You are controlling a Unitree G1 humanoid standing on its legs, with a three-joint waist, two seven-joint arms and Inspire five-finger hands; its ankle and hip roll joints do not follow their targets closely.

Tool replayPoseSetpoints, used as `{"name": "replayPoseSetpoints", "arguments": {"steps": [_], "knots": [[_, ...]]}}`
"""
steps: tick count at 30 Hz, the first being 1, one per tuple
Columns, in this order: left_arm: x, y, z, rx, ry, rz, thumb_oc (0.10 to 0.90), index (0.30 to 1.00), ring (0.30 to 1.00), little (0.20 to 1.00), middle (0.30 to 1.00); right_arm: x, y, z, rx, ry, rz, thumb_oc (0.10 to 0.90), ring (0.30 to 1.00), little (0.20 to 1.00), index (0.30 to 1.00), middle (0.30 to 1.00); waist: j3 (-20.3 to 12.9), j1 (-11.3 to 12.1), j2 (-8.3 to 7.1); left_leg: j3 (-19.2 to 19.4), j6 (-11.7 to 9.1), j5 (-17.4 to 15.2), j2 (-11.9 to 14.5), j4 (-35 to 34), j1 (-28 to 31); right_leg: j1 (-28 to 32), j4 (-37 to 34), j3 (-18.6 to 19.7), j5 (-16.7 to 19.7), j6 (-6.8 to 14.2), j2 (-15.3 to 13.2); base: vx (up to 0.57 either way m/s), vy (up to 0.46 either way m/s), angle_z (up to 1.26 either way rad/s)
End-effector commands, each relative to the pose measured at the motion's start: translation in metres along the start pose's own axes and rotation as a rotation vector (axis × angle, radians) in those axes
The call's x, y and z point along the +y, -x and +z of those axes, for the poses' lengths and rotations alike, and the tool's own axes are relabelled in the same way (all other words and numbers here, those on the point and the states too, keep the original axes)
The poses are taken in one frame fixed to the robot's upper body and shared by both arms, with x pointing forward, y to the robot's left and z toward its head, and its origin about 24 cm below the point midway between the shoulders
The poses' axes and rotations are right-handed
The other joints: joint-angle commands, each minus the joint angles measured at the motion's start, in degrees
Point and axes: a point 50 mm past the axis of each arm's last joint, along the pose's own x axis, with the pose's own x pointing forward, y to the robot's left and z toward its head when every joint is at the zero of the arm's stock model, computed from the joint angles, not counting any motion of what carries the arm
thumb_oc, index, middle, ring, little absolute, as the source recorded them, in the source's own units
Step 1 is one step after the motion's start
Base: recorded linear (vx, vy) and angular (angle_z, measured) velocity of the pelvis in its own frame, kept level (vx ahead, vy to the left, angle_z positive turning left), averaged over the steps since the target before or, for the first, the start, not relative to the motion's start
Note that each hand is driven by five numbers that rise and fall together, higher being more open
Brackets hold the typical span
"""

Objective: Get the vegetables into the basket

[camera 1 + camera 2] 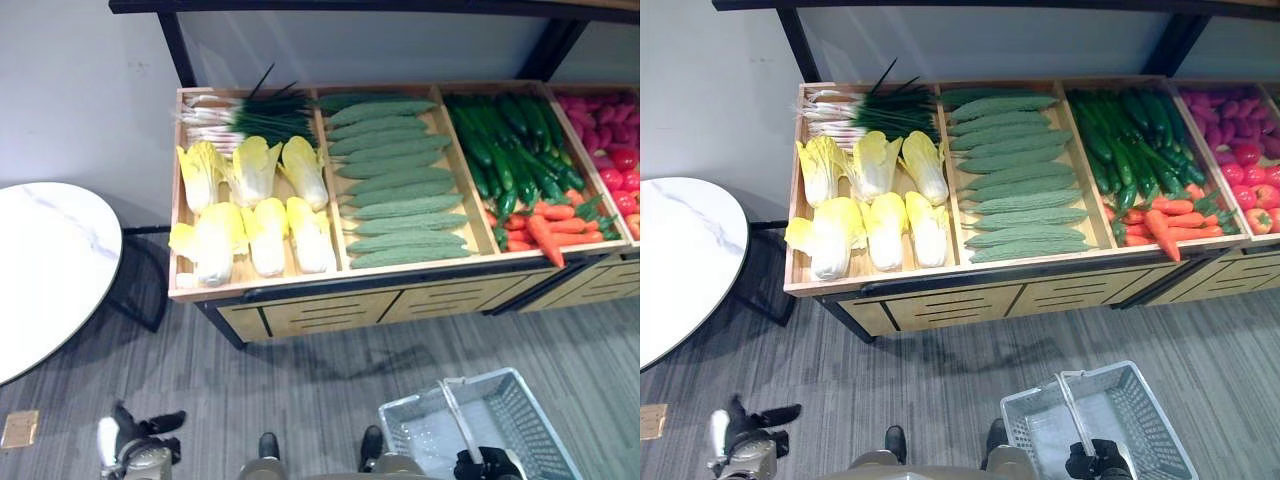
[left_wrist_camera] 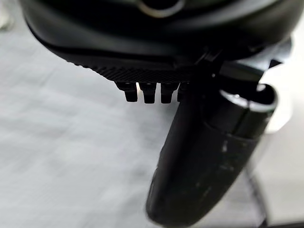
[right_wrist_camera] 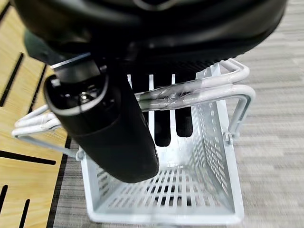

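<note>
So I'm looking down at a big wooden produce stand (image 1: 300, 310) across the far side, with a round white tabletop (image 1: 45, 270) off to the left. Its bins, left to right: napa cabbages (image 1: 255, 215) with scallions (image 1: 245, 118) behind, bumpy bitter gourds (image 1: 400, 185), cucumbers (image 1: 510, 145) and carrots (image 1: 545, 228). Near right, the empty grey basket (image 1: 520, 410) hangs from my right robot hand (image 1: 487, 464), curled round its handles (image 3: 190, 92). Left robot hand (image 1: 135, 445) sits near left, fingers wide open, holding nothing.
</note>
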Motion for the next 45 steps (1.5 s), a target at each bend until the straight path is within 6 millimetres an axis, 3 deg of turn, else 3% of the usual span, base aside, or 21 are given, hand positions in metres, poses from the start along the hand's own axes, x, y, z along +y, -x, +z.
{"name": "replayPoseSetpoints", "arguments": {"steps": [1,3,7,8,9,13,15,27,35,41,42,43,44,45], "knots": [[0.029,-0.017,0.077,-0.316,0.131,0.266,0.9,1.0,1.0,1.0,1.0,-0.014,0.0,0.0,-0.027,0.024,-0.082,0.4,0.3,0.3,0.3,0.3,1.41,-0.35,-1.05,-0.84,-3.58,0.37,0.97,-0.56,-1.42,0.8,-0.08,4.32,0.14,4.39,-2.25,0.02,-0.04,-0.09],[0.037,-0.011,0.111,-0.461,0.203,0.319,0.9,1.0,1.0,1.0,1.0,-0.013,0.001,-0.003,-0.02,0.024,-0.081,0.4,0.3,0.3,0.3,0.3,1.16,-0.51,-1.15,-0.69,-3.82,0.35,1.29,-0.56,-1.07,1.12,-0.43,4.32,0.23,4.41,-2.05,0.02,-0.03,-0.07],[0.041,0.005,0.154,-0.669,0.251,0.336,0.9,1.0,1.0,1.0,1.0,-0.012,0.002,-0.006,-0.017,0.03,-0.067,0.4,0.3,0.3,0.3,0.3,0.89,-1.03,-1.44,-0.63,-4.0,0.25,1.56,-0.56,-0.73,1.46,-0.83,4.53,0.23,4.36,-1.76,0.01,-0.025,-0.07],[0.041,0.005,0.154,-0.669,0.25,0.336,0.9,1.0,1.0,1.0,1.0,-0.012,0.002,-0.006,-0.017,0.03,-0.067,0.4,0.3,0.3,0.3,0.3,0.91,-1.02,-1.43,-0.62,-4.01,0.24,1.57,-0.56,-0.72,1.49,-0.84,4.53,0.23,4.36,-1.75,0.0,-0.025,-0.07],[0.036,0.013,0.173,-0.749,0.254,0.314,0.9,1.0,1.0,1.0,1.0,-0.011,0.002,-0.006,-0.018,0.043,-0.058,0.4,0.3,0.3,0.3,0.3,0.75,-1.48,-1.48,-0.52,-4.05,0.23,1.68,-0.56,-0.63,1.59,-1.06,4.57,0.26,4.34,-1.65,0.01,-0.02,-0.07],[0.027,0.021,0.189,-0.798,0.282,0.269,0.9,1.0,1.0,1.0,1.0,-0.012,0.001,-0.002,-0.026,0.048,-0.052,0.4,0.3,0.3,0.3,0.3,0.8,-1.99,-1.44,-0.38,-4.07,0.21,1.82,-0.56,-0.53,1.56,-1.27,4.86,0.38,4.32,-1.51,0.0,-0.013,-0.07],[0.017,0.028,0.207,-0.849,0.29,0.231,0.9,1.0,1.0,1.0,1.0,-0.01,0.0,0.003,-0.051,0.073,-0.035,0.4,0.3,0.3,0.3,0.3,0.81,-2.73,-1.55,0.09,-4.09,0.11,1.93,-0.56,-0.43,1.31,-1.14,5.27,0.48,4.31,-1.4,0.0,-0.005,-0.07],[-0.019,0.047,0.239,-0.96,0.211,0.113,0.9,1.0,1.0,1.0,1.0,-0.002,-0.003,0.023,-0.121,0.114,0.003,0.4,0.3,0.3,0.3,0.3,1.81,-4.22,-2.24,1.1,-4.1,0.08,2.4,-0.56,-0.89,-0.78,-0.74,7.02,0.93,4.36,-0.86,0.0,-0.007,-0.1],[-0.034,0.04,0.234,-0.926,0.091,0.103,0.9,1.0,1.0,1.0,1.0,0.002,-0.004,0.034,-0.16,0.125,0.01,0.4,0.3,0.3,0.3,0.3,2.67,-4.5,-2.56,1.6,-4.22,0.42,2.77,-0.56,-1.54,-2.2,-0.51,7.86,1.15,4.24,-0.37,-0.01,-0.005,-0.05],[-0.042,0.029,0.215,-0.788,0.074,0.108,0.9,1.0,1.0,1.0,1.0,0.004,-0.004,0.037,-0.174,0.145,0.007,0.4,0.3,0.3,0.3,0.3,3.15,-4.74,-3.04,2.01,-4.23,0.41,3.07,-0.56,-1.59,-2.7,-0.47,8.19,1.29,4.18,-0.11,0.0,-0.001,-0.02],[-0.042,0.026,0.213,-0.764,0.065,0.113,0.853,0.934,0.934,0.934,0.934,0.004,-0.004,0.037,-0.175,0.156,0.007,0.4,0.3,0.3,0.3,0.3,3.31,-4.78,-3.21,2.09,-4.21,0.35,3.1,-0.56,-1.51,-2.77,-0.47,8.35,1.31,4.15,-0.05,0.0,0.0,0.0],[-0.041,0.026,0.215,-0.755,0.074,0.131,0.563,0.528,0.528,0.528,0.528,0.003,-0.004,0.035,-0.169,0.165,0.001,0.4,0.3,0.3,0.3,0.3,3.45,-4.67,-3.34,2.05,-4.2,0.35,3.09,-0.56,-1.51,-2.79,-0.48,8.32,1.3,4.13,-0.01,0.0,0.0,0.0],[-0.04,0.025,0.214,-0.739,0.081,0.132,0.4,0.3,0.3,0.3,0.3,0.003,-0.004,0.034,-0.166,0.167,-0.001,0.4,0.3,0.3,0.3,0.3,3.51,-4.59,-3.39,2.07,-4.19,0.34,3.1,-0.56,-1.5,-2.78,-0.45,8.3,1.28,4.16,0.01,0.0,0.0,0.0],[-0.041,0.021,0.208,-0.695,0.086,0.128,0.4,0.3,0.3,0.3,0.3,0.003,-0.004,0.033,-0.162,0.175,0.0,0.4,0.3,0.3,0.3,0.3,3.56,-4.59,-3.44,2.09,-4.18,0.34,3.09,-0.56,-1.44,-2.74,-0.44,8.28,1.26,4.16,0.03,0.0,0.0,0.0]]}}
